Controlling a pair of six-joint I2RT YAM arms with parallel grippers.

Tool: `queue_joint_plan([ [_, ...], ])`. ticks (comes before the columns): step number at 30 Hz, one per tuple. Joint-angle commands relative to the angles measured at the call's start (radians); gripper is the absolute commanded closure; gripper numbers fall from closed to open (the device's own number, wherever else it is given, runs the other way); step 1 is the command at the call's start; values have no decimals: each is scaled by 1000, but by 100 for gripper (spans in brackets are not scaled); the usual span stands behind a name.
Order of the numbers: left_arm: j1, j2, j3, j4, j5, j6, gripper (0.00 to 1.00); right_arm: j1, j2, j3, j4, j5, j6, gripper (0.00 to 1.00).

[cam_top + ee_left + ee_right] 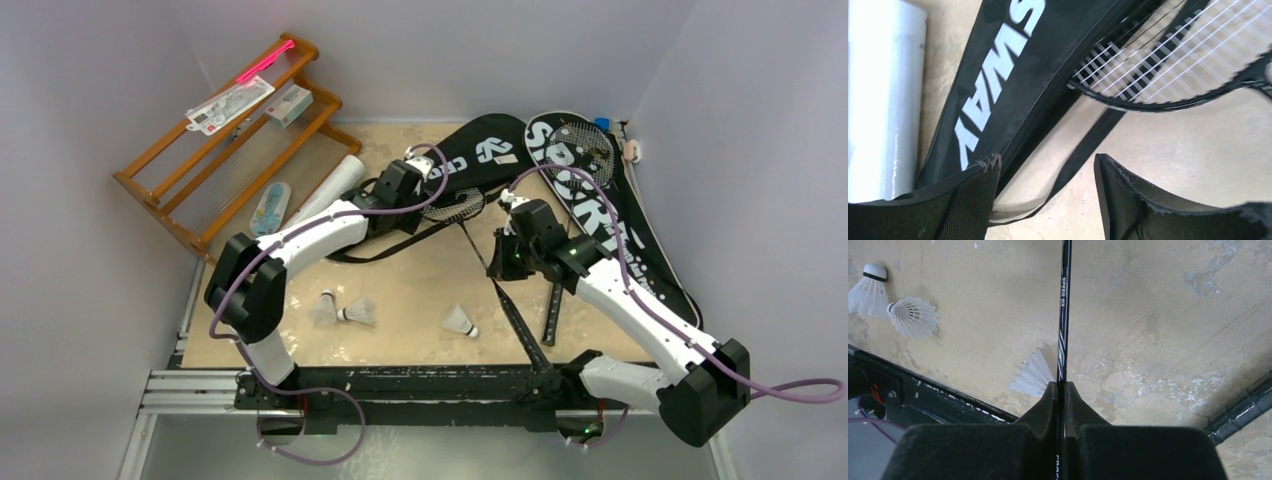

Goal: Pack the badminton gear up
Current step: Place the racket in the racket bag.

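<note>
The left gripper [1047, 160] hangs with its fingers [973, 200] well apart and nothing between them, above a black strap [1088, 145] that runs from the left bag [1013, 65] across the table [420, 290]. That bag lies at the far middle of the table, white lettering up, with the tube [883, 95] just beside it on the left. The racket [1064, 300] lies slantwise from there toward the near edge: its strung head [1173, 60] is at the bag's open edge, though whether the tip sits inside the bag or only on top of it is hard to make out, and its handle [522, 328] points at the arm bases. The right gripper [1063, 387] is clamped tight on this racket's thin shaft, partway down its length, fingers pressed flat on either side. A second racket [585, 150] lies on the right bag [640, 250] along the right side of the table, its handle past the bag's near end. A pair of shuttlecocks [357, 312] lies touching at the near left of the table, and a third shuttlecock [460, 322] lies near the middle, just beside the held shaft. At the far left corner stands the rack [160, 190], bearing a carton [290, 105] and a card [230, 103].
</note>
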Motion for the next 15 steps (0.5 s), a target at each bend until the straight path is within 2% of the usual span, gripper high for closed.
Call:
queue_joint_plan([
  [1, 5, 15, -42, 40, -145, 60, 33, 4, -35, 14, 25, 7, 7, 100],
  [5, 43, 61, -40, 78, -150, 96, 33, 5, -45, 27, 14, 7, 3, 100],
  [12, 52, 188, 31, 132, -261, 152, 35, 4, -58, 43, -10, 2, -1, 100],
  [14, 60, 231, 61, 126, -278, 169, 38, 4, -60, 43, -16, -6, -1, 100],
  [15, 62, 248, 79, 112, -281, 165, 42, 4, -60, 44, -17, -2, -3, 100],
])
